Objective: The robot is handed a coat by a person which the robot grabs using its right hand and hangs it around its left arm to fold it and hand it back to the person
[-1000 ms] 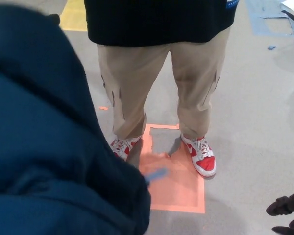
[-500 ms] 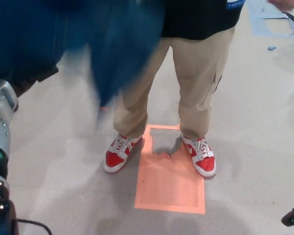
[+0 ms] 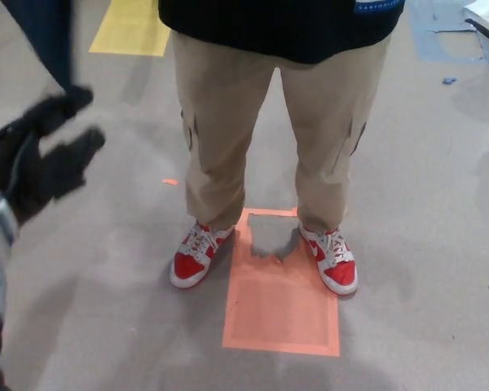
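While our left hand point(image 3: 41, 159) hovers released, fingers spread and empty, we see the blue coat point(image 3: 45, 37) just above it; whether they touch is unclear.

Below me spreads a smooth grey floor point(image 3: 440, 204): an orange rectangular patch point(image 3: 281, 314) near, a yellow painted rectangle point(image 3: 134, 28) far left, pale blue markings point(image 3: 436, 37) far right.

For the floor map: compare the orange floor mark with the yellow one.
The orange mark lies whole in view, a red shoe overlapping it; the yellow mark, farther back, is cut off by the top edge. The orange mark has a grey worn patch at its far edge; the yellow mark looks unbroken. Both are flat marks on the grey floor.
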`<state>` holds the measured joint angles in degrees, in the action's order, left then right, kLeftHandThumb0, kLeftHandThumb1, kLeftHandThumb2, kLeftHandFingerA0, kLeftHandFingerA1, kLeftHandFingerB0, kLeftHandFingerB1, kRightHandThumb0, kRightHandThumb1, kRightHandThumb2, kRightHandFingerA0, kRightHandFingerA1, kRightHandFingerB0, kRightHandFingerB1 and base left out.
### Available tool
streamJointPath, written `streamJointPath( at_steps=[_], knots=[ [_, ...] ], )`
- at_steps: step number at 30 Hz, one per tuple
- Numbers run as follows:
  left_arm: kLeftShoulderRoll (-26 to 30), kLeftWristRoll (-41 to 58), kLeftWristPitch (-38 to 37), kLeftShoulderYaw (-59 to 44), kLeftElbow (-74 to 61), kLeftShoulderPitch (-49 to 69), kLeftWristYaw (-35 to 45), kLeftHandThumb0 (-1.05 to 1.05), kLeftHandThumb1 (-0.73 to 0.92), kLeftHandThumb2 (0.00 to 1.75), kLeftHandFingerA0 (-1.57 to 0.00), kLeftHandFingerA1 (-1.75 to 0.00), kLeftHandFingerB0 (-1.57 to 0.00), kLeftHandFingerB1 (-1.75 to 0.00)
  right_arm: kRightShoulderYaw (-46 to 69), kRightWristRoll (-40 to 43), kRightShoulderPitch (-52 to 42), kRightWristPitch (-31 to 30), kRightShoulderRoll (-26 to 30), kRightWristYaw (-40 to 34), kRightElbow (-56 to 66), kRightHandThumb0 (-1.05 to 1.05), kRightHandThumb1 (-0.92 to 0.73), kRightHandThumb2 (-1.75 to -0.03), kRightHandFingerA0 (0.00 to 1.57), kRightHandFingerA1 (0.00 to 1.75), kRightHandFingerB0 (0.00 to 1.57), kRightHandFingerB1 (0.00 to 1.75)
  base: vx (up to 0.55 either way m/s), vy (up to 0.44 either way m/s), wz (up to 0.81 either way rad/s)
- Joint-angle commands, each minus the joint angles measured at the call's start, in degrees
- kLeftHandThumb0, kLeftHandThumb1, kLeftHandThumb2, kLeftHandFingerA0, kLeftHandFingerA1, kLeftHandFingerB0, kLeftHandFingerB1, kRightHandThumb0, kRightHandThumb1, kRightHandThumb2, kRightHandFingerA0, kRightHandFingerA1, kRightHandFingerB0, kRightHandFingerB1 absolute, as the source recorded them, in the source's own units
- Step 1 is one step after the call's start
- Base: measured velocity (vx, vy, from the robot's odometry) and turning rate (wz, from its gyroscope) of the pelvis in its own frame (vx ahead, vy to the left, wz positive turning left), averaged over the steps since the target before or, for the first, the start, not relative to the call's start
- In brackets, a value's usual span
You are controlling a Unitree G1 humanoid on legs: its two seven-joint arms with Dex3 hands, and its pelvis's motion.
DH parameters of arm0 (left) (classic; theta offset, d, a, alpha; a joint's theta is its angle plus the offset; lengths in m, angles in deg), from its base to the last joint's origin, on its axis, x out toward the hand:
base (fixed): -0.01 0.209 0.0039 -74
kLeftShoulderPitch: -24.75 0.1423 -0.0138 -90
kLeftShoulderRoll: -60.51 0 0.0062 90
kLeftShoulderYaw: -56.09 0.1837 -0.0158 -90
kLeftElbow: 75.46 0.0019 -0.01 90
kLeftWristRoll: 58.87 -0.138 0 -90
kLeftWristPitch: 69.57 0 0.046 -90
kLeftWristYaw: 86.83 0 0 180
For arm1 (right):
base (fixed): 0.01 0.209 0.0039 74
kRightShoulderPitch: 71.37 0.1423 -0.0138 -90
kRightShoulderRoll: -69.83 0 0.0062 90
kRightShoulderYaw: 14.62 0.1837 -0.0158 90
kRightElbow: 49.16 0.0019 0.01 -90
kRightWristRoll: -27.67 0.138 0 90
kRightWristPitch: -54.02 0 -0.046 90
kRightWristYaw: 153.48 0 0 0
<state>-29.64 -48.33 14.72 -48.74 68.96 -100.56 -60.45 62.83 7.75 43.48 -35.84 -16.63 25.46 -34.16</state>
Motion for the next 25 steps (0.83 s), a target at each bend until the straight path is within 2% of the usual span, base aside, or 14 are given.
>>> streamJointPath(
  at_steps=[1,2,3,4,6,12,13,14,15,20,21,23,24,25],
  knots=[
    [1.92,0.39,-4.57,-1.14,4.52,5.13,1.6,-0.33,0.56,1.06,0.0,-0.49,0.0,-0.47,1.06,0.09,-1.36,0.61,0.3,-5.11,-0.3,-0.54,-0.55,-0.89,0.35,0.52,0.25,0.46,0.0,0.0,0.0],
    [2.4,-0.37,-5.82,-0.9,5.77,6.21,0.97,-0.34,0.55,1.06,0.0,-0.48,0.0,-0.47,1.13,0.03,-1.36,0.64,0.24,-5.21,-0.24,-0.52,-0.55,-0.91,0.34,0.53,0.22,0.46,0.0,0.0,0.0],
    [2.84,-1.14,-7.3,-0.72,6.97,7.52,-0.13,-0.58,0.81,0.64,-0.19,-0.34,-0.17,-0.32,1.58,0.35,-1.33,0.9,-0.06,-5.85,-0.21,-0.52,-0.55,-0.9,0.35,0.53,0.23,0.46,0.0,0.0,0.0],
    [3.3,-1.57,-8.35,-0.99,9.12,10.01,-1.47,-0.35,0.58,1.11,0.0,-0.48,0.0,-0.47,2.28,1.0,-1.04,0.64,-0.7,-6.37,0.0,-0.55,-0.56,-0.88,0.32,0.5,0.24,0.45,0.0,0.0,0.0],
    [3.57,-1.92,-9.8,-0.99,10.92,12.11,-2.5,-0.35,0.6,1.13,0.0,-0.49,0.0,-0.48,2.8,1.24,-0.87,0.47,-1.28,-6.76,0.25,-0.59,-0.59,-0.9,0.33,0.5,0.29,0.46,0.0,0.0,0.0],
    [4.38,-4.9,-9.82,0.99,16.78,17.22,-9.41,-0.34,0.6,1.13,0.0,-0.48,0.0,-0.47,5.91,2.96,0.14,1.05,-3.33,-7.69,1.42,-0.52,-0.55,-0.88,0.31,0.52,0.23,0.46,0.0,0.0,0.0],
    [4.81,-6.03,-9.18,2.1,17.43,17.5,-9.71,-0.66,0.92,0.72,-0.1,-0.28,-0.1,-0.27,6.33,3.2,0.06,1.37,-3.47,-7.75,1.52,-0.55,-0.57,-0.89,0.31,0.5,0.26,0.47,0.0,0.0,0.0],
    [5.29,-7.38,-8.73,3.44,18.14,17.83,-10.17,-0.66,0.92,0.72,-0.1,-0.28,-0.1,-0.27,6.7,3.37,-0.05,1.7,-3.6,-7.87,1.61,-0.55,-0.57,-0.89,0.31,0.5,0.26,0.47,0.0,0.0,0.0],
    [5.92,-8.78,-8.19,4.9,18.97,18.64,-10.66,-0.67,0.76,1.07,-0.04,-0.37,-0.04,-0.36,8.14,4.67,-0.47,0.84,-4.12,-8.18,1.6,-0.55,-0.57,-0.89,0.27,0.49,0.27,0.47,0.0,0.0,0.0],
    [7.41,-9.07,-5.3,6.7,20.73,20.7,-10.0,-0.71,0.76,1.09,-0.06,-0.41,-0.02,-0.38,9.3,4.96,-2.99,3.8,-3.86,-4.89,1.01,-0.46,-0.76,-0.64,0.31,0.38,0.34,0.36,0.0,0.0,0.0],
    [7.55,-8.98,-5.14,6.81,20.9,20.99,-9.66,-0.69,0.76,1.08,-0.05,-0.41,-0.03,-0.36,9.17,4.69,-3.39,4.35,-3.68,-4.44,0.9,-0.53,-0.59,-0.9,0.3,0.5,0.27,0.47,0.0,0.0,0.0],
    [7.53,-9.0,-4.82,7.04,21.13,21.23,-9.2,-0.69,0.76,1.08,-0.05,-0.41,-0.03,-0.36,9.05,4.41,-4.07,5.26,-3.12,-3.72,0.77,-0.53,-0.59,-0.9,0.3,0.5,0.27,0.47,0.0,0.0,0.0],
    [7.48,-9.43,-4.99,7.56,21.2,21.52,-8.4,-0.68,0.92,0.74,-0.08,-0.28,-0.06,-0.24,9.04,4.43,-4.38,5.67,-2.75,-2.87,0.77,-0.56,-0.61,-0.91,0.36,0.51,0.29,0.47,0.0,0.0,0.0],
    [7.48,-9.43,-4.99,7.56,21.2,21.52,-8.4,-0.68,0.92,0.74,-0.08,-0.28,-0.06,-0.24,9.04,4.43,-4.38,5.67,-2.75,-2.87,0.77,-0.56,-0.61,-0.91,0.36,0.51,0.29,0.47,0.0,0.0,0.0]
  ],
)
